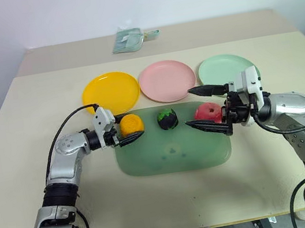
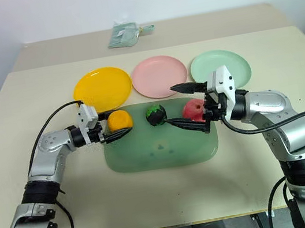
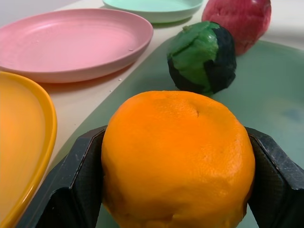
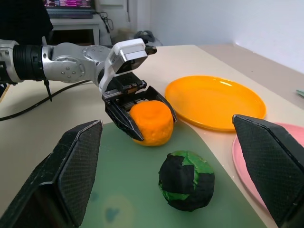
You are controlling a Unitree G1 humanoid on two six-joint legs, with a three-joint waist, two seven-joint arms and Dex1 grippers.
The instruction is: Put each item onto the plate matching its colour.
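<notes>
Left wrist view shows the left gripper (image 1: 125,133) with its jaws clenched on both sides of the orange item (image 3: 178,159), which sits on the green mat (image 1: 173,151) just near of the yellow plate (image 1: 110,92). Judged from this, the lift should go straight up before swinging far and left, so the fruit clears the plate's rim. The right gripper (image 1: 206,108) hangs released, above the red item (image 1: 208,113); the green item (image 1: 167,118) lies between.
</notes>
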